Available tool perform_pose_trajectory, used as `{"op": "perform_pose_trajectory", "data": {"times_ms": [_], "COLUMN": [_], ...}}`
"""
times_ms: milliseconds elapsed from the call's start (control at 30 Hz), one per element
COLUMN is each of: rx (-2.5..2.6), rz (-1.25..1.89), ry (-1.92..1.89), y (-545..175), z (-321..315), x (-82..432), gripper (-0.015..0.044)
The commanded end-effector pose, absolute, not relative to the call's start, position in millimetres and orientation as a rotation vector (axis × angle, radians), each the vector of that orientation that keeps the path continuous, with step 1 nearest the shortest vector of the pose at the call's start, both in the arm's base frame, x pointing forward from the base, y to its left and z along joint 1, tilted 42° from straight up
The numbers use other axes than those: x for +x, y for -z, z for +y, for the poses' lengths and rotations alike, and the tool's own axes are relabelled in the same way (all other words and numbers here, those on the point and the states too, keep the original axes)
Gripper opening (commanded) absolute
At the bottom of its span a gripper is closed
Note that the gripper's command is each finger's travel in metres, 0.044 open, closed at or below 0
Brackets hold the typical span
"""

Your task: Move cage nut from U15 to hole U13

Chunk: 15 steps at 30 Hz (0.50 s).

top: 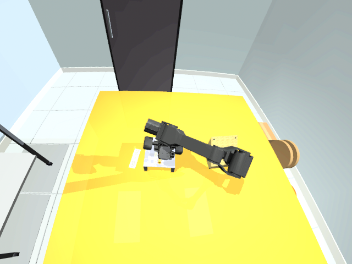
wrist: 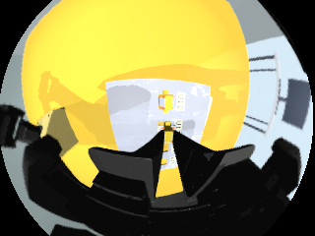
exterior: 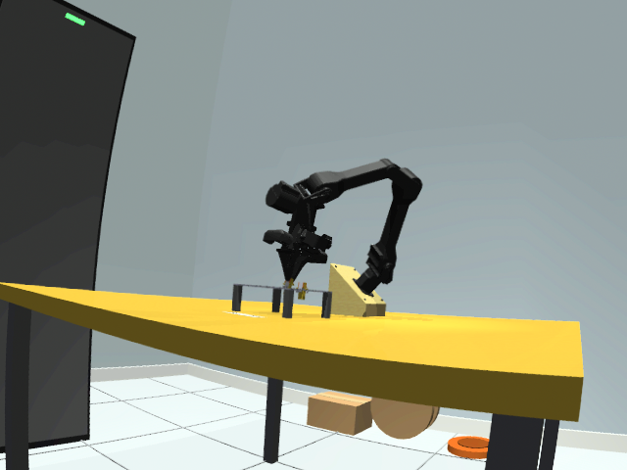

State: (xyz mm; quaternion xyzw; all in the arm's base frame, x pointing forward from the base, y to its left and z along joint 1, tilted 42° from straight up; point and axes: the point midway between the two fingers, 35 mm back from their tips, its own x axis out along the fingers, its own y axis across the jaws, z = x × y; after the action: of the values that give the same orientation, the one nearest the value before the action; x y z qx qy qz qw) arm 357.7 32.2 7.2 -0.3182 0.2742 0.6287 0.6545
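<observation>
Pointing down over the rail plate [top: 150,163] [exterior: 259,286] [wrist: 130,125], the tool [top: 165,159] [exterior: 289,281] [wrist: 168,131] pinches a cage nut [wrist: 168,126], arm [top: 196,144] [exterior: 361,175] arched above.

On the far side, we see a tall dark door [top: 144,45] [exterior: 50,202] standing upright by the wall, with a pale vertical handle [top: 109,23] on its left in the top view and a small green strip [exterior: 74,19] near its top in the exterior view. Beyond the table's right edge in the top view, we find a cardboard box [top: 267,130] [exterior: 338,413] and a round brown object [top: 281,153] [exterior: 402,414] just beside it. An orange ring [exterior: 456,446] lies on the tiled floor [top: 54,122] [exterior: 152,430], right of both in the exterior view.
</observation>
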Motion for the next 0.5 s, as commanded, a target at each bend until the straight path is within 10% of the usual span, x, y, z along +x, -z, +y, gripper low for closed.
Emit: {"op": "perform_pose_trajectory", "data": {"times_ms": [0, 467], "rx": [-0.721, -0.722], "rz": [0.616, 0.613], "ry": [-1.416, -1.409], "y": [-8.7, -8.6], "z": [32.5, 32.5], "x": [357.8, 357.4], "gripper": [0.0029, 0.0029]}}
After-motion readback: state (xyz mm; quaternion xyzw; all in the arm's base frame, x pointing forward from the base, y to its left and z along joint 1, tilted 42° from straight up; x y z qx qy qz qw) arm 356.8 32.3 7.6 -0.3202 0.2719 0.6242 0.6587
